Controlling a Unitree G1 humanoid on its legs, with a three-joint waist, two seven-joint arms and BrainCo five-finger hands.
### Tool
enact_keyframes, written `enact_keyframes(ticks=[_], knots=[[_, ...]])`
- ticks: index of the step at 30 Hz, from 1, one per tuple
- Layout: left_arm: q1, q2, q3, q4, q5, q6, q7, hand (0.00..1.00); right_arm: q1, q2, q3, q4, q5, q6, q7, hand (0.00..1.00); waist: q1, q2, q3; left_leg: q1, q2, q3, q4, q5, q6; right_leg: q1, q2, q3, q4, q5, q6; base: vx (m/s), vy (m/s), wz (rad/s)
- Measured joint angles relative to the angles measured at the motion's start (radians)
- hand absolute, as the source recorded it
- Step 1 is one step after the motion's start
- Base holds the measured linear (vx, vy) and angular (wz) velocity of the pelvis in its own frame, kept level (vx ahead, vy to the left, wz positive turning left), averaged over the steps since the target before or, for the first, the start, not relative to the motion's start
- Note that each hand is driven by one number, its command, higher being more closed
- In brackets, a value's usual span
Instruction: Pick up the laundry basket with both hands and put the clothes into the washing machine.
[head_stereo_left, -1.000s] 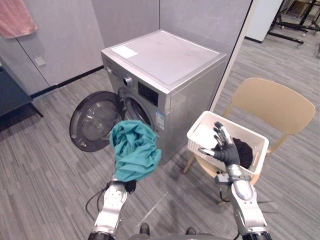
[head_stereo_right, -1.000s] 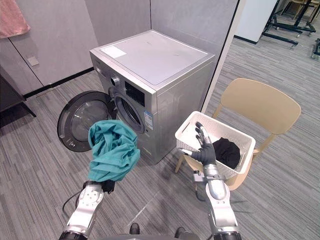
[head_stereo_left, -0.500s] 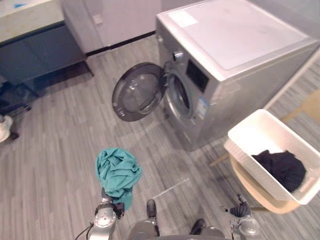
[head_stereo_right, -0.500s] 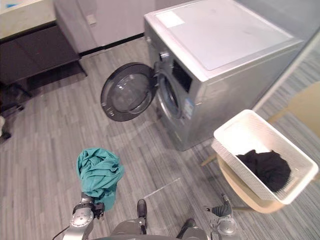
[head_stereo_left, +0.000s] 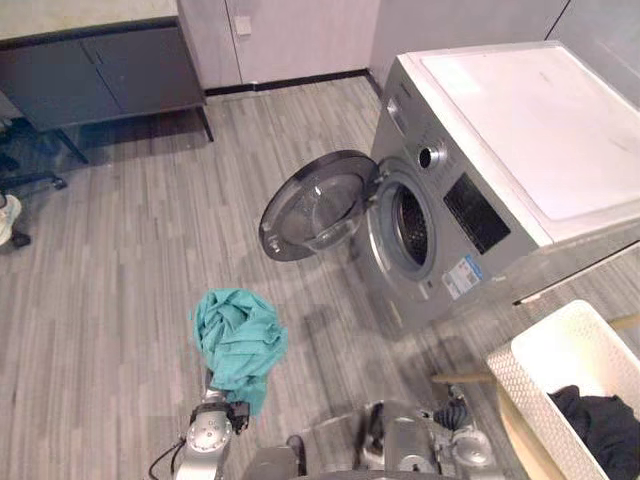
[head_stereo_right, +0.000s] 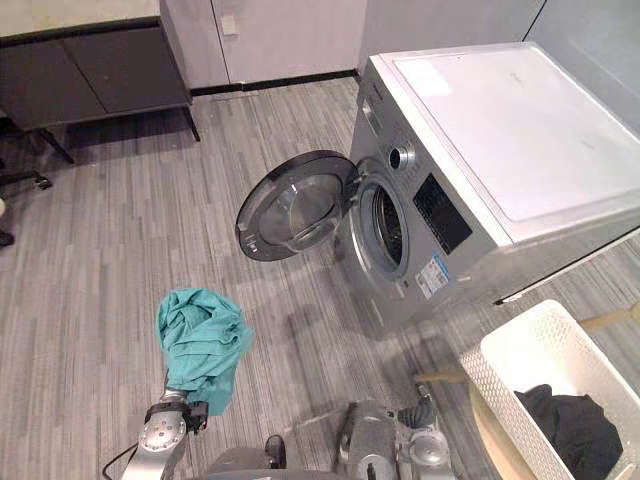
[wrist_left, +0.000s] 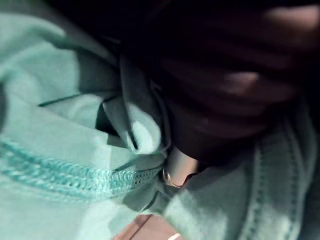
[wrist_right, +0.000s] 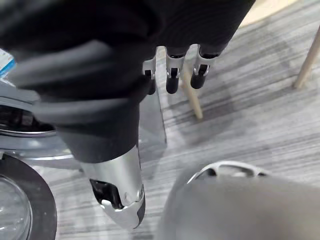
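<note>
My left hand (wrist_left: 178, 169) is shut on a bunched teal garment (head_stereo_left: 238, 342), held up over the floor in front of the washing machine (head_stereo_left: 500, 170). The cloth wraps the hand. The machine's round door (head_stereo_left: 315, 205) hangs open to the left of the dark drum opening (head_stereo_left: 408, 228). A white laundry basket (head_stereo_left: 515, 395) sits on a wooden chair at the lower right, with a black garment (head_stereo_left: 605, 425) inside. My right hand (head_stereo_left: 452, 412) hangs low beside my body, its fingers (wrist_right: 172, 80) relaxed and holding nothing, left of the basket.
A dark cabinet (head_stereo_left: 100, 70) runs along the back wall on the left. An office chair's base (head_stereo_left: 25, 182) shows at the left edge. A wooden chair leg (head_stereo_left: 465, 378) pokes out under the basket. Grey plank floor stretches between me and the machine.
The camera has swung, so the whole scene shifted. My right hand has dropped from beside the basket to low by my body. The teal garment stays in my left hand.
</note>
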Motion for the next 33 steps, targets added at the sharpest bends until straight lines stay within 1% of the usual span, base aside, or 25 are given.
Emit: enact_keyframes(ticks=[1,2,3,4,5,6,7,8,9,11,12,13,15,16,17,18,19,21,24,27,28,29,30,32,33], knots=[[-0.004,-0.001,-0.007,0.002,0.001,0.000,0.000,1.00,0.009,0.000,0.000,0.000,-0.001,0.000,0.000,0.00,-0.006,-0.010,-0.006,0.017,-0.002,-0.011,0.005,-0.010,-0.017,0.004,0.005,0.010,-0.002,0.065,-0.046,0.54,-0.077,0.63],[-0.020,-0.012,-0.034,0.015,0.006,0.001,-0.001,1.00,0.016,-0.007,-0.003,-0.002,-0.001,0.002,0.000,0.00,-0.018,0.018,-0.003,0.019,0.015,-0.013,0.058,-0.018,-0.044,0.017,0.006,-0.008,0.038,0.076,-0.086,0.66,-0.142,0.40],[-0.027,-0.023,-0.049,0.013,0.007,0.002,-0.003,1.00,0.008,-0.007,-0.004,-0.029,-0.001,0.001,0.004,0.00,-0.019,0.028,0.004,-0.023,0.046,0.015,0.202,-0.001,-0.074,0.051,0.013,-0.024,0.054,0.021,-0.095,0.79,-0.190,0.23],[-0.027,-0.030,-0.050,0.013,0.008,0.003,-0.007,1.00,0.011,-0.006,-0.003,-0.052,-0.001,0.001,0.006,0.00,-0.022,0.039,0.011,-0.062,0.063,0.025,0.329,0.011,-0.091,0.087,0.036,-0.025,0.045,0.006,-0.097,0.77,-0.177,-0.08],[-0.022,-0.050,-0.048,0.006,0.008,0.003,-0.023,1.00,0.027,-0.009,0.003,-0.109,-0.001,0.000,0.006,0.00,-0.018,0.073,0.030,-0.170,0.144,0.032,0.662,0.111,-0.107,0.191,0.092,-0.009,-0.013,-0.004,-0.103,0.60,-0.101,-0.67],[-0.001,-0.069,-0.051,-0.011,0.008,0.002,-0.027,1.00,0.030,-0.011,0.022,-0.146,-0.001,-0.001,0.003,0.00,0.015,0.079,0.028,-0.249,0.210,0.049,0.913,0.113,-0.100,0.282,0.153,0.046,-0.069,-0.016,-0.109,0.59,-0.059,-1.02],[0.003,-0.076,-0.060,-0.016,0.008,0.002,-0.030,1.00,0.030,-0.011,0.027,-0.169,-0.001,-0.003,0.003,0.00,0.030,0.078,0.028,-0.286,0.232,0.051,0.997,0.108,-0.097,0.321,0.173,0.073,-0.091,-0.016,-0.110,0.53,-0.020,-1.45],[0.004,-0.082,-0.078,-0.018,0.008,0.002,-0.043,1.00,0.028,-0.004,0.041,-0.194,0.000,-0.006,0.008,0.00,0.045,0.062,0.028,-0.358,0.246,0.065,1.065,0.093,-0.072,0.373,0.180,0.123,-0.116,-0.022,-0.113,0.41,0.003,-1.15],[0.000,-0.082,-0.097,-0.019,0.009,0.002,-0.049,1.00,0.029,0.002,0.056,-0.197,0.000,-0.008,0.010,0.00,0.060,0.052,0.028,-0.382,0.253,0.085,1.058,0.080,-0.052,0.391,0.177,0.155,-0.124,-0.023,-0.112,0.48,0.033,-1.36],[-0.015,-0.095,-0.144,-0.032,0.014,0.002,-0.064,1.00,0.030,0.032,0.059,-0.201,0.001,-0.004,0.006,0.00,0.068,0.041,0.027,-0.471,0.254,0.097,0.887,0.052,-0.006,0.442,0.162,0.261,-0.162,-0.025,-0.109,0.47,0.122,-1.40],[-0.016,-0.099,-0.148,-0.032,0.019,0.002,-0.064,1.00,0.030,0.037,0.059,-0.201,0.001,-0.002,0.006,0.00,0.070,0.040,0.028,-0.476,0.251,0.097,0.826,0.052,-0.006,0.450,0.158,0.282,-0.162,-0.028,-0.103,0.45,0.251,-1.71],[-0.018,-0.106,-0.154,-0.032,0.033,0.002,-0.064,1.00,0.027,0.043,0.060,-0.201,0.000,0.000,0.005,0.00,0.069,0.036,0.030,-0.476,0.229,0.047,0.651,0.052,-0.007,0.467,0.153,0.379,-0.157,-0.043,-0.077,0.42,0.343,-1.71],[-0.032,-0.107,-0.164,-0.028,0.045,0.001,-0.064,1.00,0.029,0.039,0.058,-0.190,-0.001,-0.001,0.001,0.00,0.080,0.043,0.026,-0.448,0.178,-0.068,0.452,0.062,-0.022,0.464,0.145,0.462,-0.134,-0.080,-0.024,0.35,0.407,-1.83],[-0.044,-0.111,-0.171,-0.011,0.045,-0.001,-0.063,1.00,0.018,0.016,0.057,-0.158,-0.003,-0.001,-0.001,0.00,0.082,0.080,0.021,-0.401,0.160,-0.180,0.254,0.149,-0.063,0.456,0.167,0.538,-0.096,-0.119,0.017,0.24,0.340,-1.63],[-0.039,-0.117,-0.180,-0.001,0.045,-0.001,-0.062,1.00,0.019,-0.001,0.054,-0.154,-0.004,-0.001,-0.003,0.00,0.078,0.111,0.013,-0.392,0.168,-0.220,0.216,0.225,-0.088,0.453,0.188,0.564,-0.080,-0.138,0.036,0.26,0.462,-1.56],[-0.065,-0.101,-0.187,0.029,0.046,-0.002,-0.063,1.00,0.008,0.011,0.046,-0.115,-0.008,0.003,-0.006,0.00,0.065,0.080,0.019,-0.393,0.157,-0.188,0.271,0.189,-0.112,0.441,0.168,0.601,-0.051,-0.169,0.060,0.13,0.335,-1.01],[-0.070,-0.077,-0.191,0.039,0.047,0.002,-0.062,1.00,0.016,0.020,0.047,-0.114,-0.009,0.005,-0.006,0.00,0.059,0.046,0.006,-0.369,0.132,-0.150,0.264,0.160,-0.089,0.430,0.133,0.623,-0.038,-0.175,0.072,0.18,0.454,-0.94],[-0.079,-0.055,-0.191,0.039,0.047,0.001,-0.063,1.00,0.022,0.027,0.047,-0.104,-0.010,-0.002,-0.006,0.00,0.056,0.018,-0.005,-0.349,0.114,-0.057,0.234,0.151,-0.074,0.410,0.089,0.681,-0.058,-0.151,0.112,0.08,0.293,-0.90],[-0.076,-0.036,-0.183,0.063,0.048,0.001,-0.061,1.00,0.008,0.026,0.059,-0.088,-0.010,-0.009,-0.006,0.00,0.060,0.016,-0.005,-0.323,0.116,0.072,0.223,0.118,-0.050,0.383,0.062,0.785,-0.109,-0.112,0.155,-0.08,0.245,-1.25],[-0.081,-0.016,-0.180,0.097,0.048,0.004,-0.060,1.00,0.008,0.018,0.058,-0.036,-0.008,-0.001,-0.013,0.00,0.052,0.016,-0.006,-0.313,0.114,0.165,0.191,0.110,-0.040,0.330,0.047,0.843,-0.151,-0.066,0.173,-0.10,0.117,-1.18],[-0.081,-0.014,-0.177,0.097,0.048,0.005,-0.059,1.00,0.006,0.017,0.059,-0.025,-0.008,0.001,-0.017,0.00,0.054,0.017,-0.006,-0.314,0.115,0.178,0.184,0.110,-0.040,0.313,0.049,0.829,-0.163,-0.040,0.172,-0.07,0.081,-1.30],[-0.080,-0.010,-0.171,0.096,0.047,0.008,-0.057,1.00,-0.008,0.015,0.059,0.001,-0.008,0.004,-0.018,0.00,0.055,0.023,-0.007,-0.318,0.134,0.188,0.161,0.111,-0.039,0.286,0.056,0.755,-0.188,0.026,0.153,-0.07,0.015,-1.38],[-0.080,0.001,-0.156,0.091,0.047,0.008,-0.055,1.00,-0.031,0.013,0.061,0.024,-0.008,0.005,-0.020,0.00,0.057,0.025,-0.011,-0.320,0.158,0.233,0.142,0.128,-0.031,0.248,0.049,0.570,-0.171,0.034,0.114,-0.05,-0.011,-1.33],[-0.093,0.005,-0.144,0.093,0.047,0.013,-0.051,1.00,-0.033,-0.008,0.058,0.032,-0.008,0.006,-0.024,0.00,0.038,0.030,-0.009,-0.327,0.158,0.256,0.142,0.134,-0.027,0.226,-0.010,0.324,-0.152,0.018,0.098,0.00,-0.031,-0.62],[-0.094,-0.001,-0.144,0.093,0.046,0.014,-0.050,1.00,-0.029,-0.019,0.058,0.034,-0.007,0.006,-0.023,0.00,0.030,0.038,-0.008,-0.328,0.156,0.256,0.141,0.133,-0.028,0.229,-0.015,0.308,-0.158,0.025,0.109,0.03,0.005,-0.18]])
